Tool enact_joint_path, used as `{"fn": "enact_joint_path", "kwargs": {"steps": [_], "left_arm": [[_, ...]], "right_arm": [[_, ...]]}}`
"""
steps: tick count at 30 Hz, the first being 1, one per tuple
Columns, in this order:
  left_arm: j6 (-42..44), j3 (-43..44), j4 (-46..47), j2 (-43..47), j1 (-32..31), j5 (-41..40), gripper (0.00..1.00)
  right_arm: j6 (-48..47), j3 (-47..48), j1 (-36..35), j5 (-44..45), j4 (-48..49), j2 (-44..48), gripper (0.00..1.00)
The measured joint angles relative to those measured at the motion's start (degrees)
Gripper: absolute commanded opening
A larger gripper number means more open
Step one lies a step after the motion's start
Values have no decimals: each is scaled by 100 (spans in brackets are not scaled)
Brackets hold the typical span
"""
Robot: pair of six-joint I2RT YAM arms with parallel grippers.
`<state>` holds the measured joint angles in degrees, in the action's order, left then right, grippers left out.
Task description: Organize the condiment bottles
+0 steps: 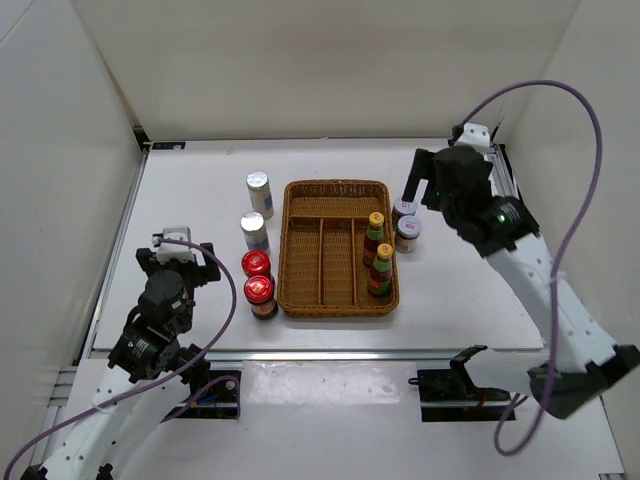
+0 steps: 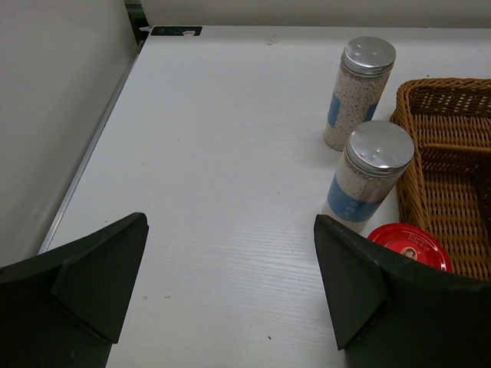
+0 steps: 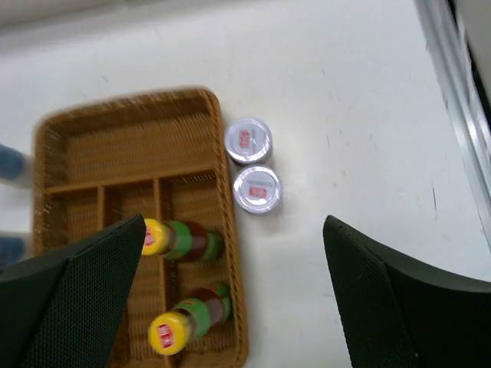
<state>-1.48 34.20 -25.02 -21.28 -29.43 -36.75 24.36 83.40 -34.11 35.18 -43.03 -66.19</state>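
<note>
Black right jaws stand wide apart and empty. Below and between them, two grey-lilac-lidded jars [image 3: 248, 141] touch each other just beside the right rim of the wicker tray [image 1: 336, 187]. Two sauce bottles [image 1: 375, 238] sit in the tray's right compartment. The left jaws, equally spread and empty, face two white shakers [image 2: 370, 169] and two red-lidded jars [image 1: 256, 264], which stand left of the tray on the worktop [image 1: 200, 200].

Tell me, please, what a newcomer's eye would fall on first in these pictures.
The brown wicker tray in the middle of the table draws the eye first, with two yellow-capped sauce bottles standing in its right-hand compartment. Beside it, pairs wait on the table: silver-capped shakers and red-lidded jars on its left, grey-lidded jars on its right.
</note>
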Motion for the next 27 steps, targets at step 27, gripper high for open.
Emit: {"fn": "enact_joint_path", "kwargs": {"steps": [27], "left_arm": [[17,0,68,61,0,-94,100]], "right_arm": [[-468,1836,1770,-2599,-562,-5243,96]]}}
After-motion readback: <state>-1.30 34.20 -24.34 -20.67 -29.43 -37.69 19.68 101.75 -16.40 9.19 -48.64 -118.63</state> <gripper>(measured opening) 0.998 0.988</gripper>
